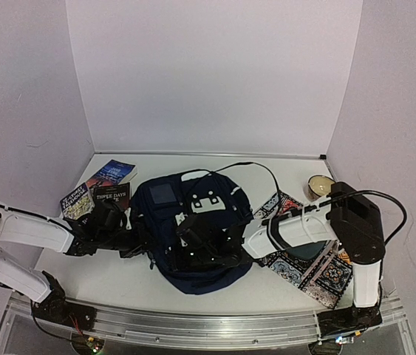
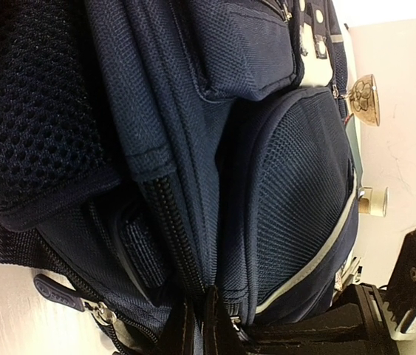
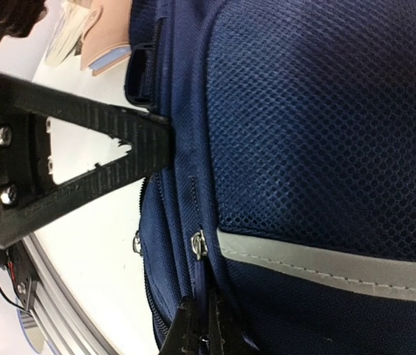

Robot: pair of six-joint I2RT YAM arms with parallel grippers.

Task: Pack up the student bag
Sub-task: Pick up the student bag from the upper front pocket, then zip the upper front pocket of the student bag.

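The student bag (image 1: 193, 229), a dark navy backpack with white trim, lies in the middle of the table. My left gripper (image 1: 130, 238) is at its left side. In the left wrist view the left gripper (image 2: 202, 329) is shut on a fold of the bag's fabric (image 2: 267, 185) beside a zip. My right gripper (image 1: 215, 250) rests on the bag's near part. In the right wrist view the right gripper (image 3: 202, 331) is shut on the blue pull strap below a silver zip slider (image 3: 199, 244). The bag (image 3: 326, 133) fills that view.
Three books (image 1: 108, 188) lie at the back left. A patterned mat (image 1: 318, 274) lies at the right under my right arm, with a round gold thing (image 1: 320, 185) behind it. A black cable (image 1: 259, 168) loops behind the bag. The left gripper's black finger (image 3: 82, 166) shows in the right wrist view.
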